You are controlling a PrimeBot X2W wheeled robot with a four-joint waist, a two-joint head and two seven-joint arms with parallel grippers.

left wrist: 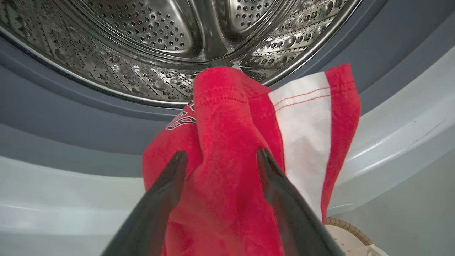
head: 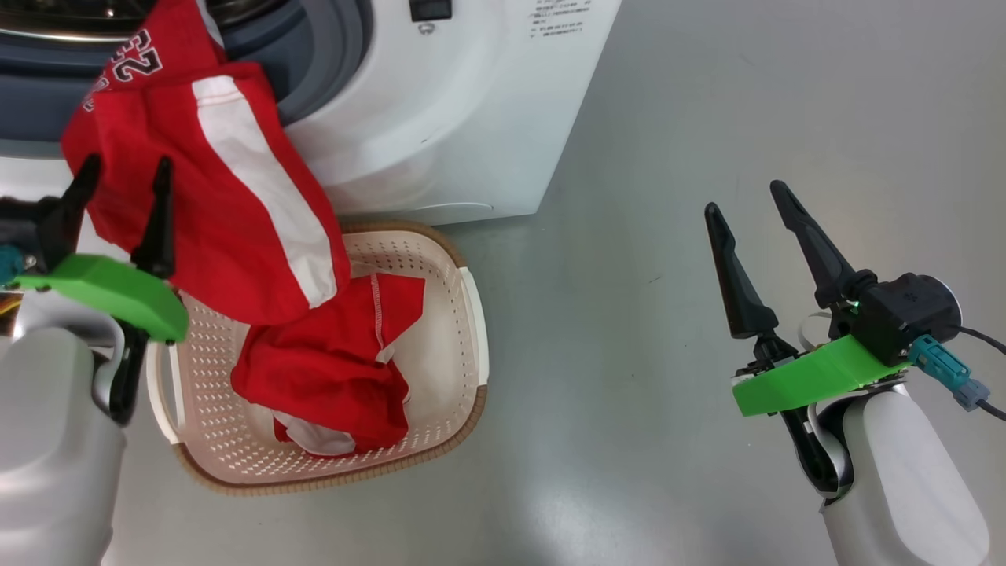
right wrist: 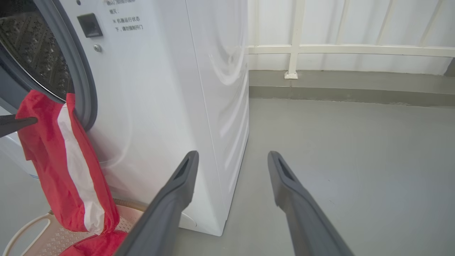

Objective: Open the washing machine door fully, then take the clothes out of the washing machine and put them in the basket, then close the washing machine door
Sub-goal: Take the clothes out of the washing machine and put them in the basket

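A red garment with a white stripe and white numerals (head: 228,236) hangs out of the washing machine (head: 440,118), draped over the grey gasket (left wrist: 71,121) and down toward the basket (head: 440,259). My left gripper (head: 124,185) is open, its two fingers straddling a fold of this cloth (left wrist: 227,117) just below the steel drum (left wrist: 160,35). A second red garment (head: 330,369) lies crumpled in the basket. My right gripper (head: 745,198) is open with nothing in it, over bare floor to the right of the machine. The washing machine door is out of view.
The cream basket sits on the grey floor right against the machine's front. In the right wrist view a white railing (right wrist: 295,49) and a low kerb run behind the machine's right side (right wrist: 220,89). Open floor lies to the right.
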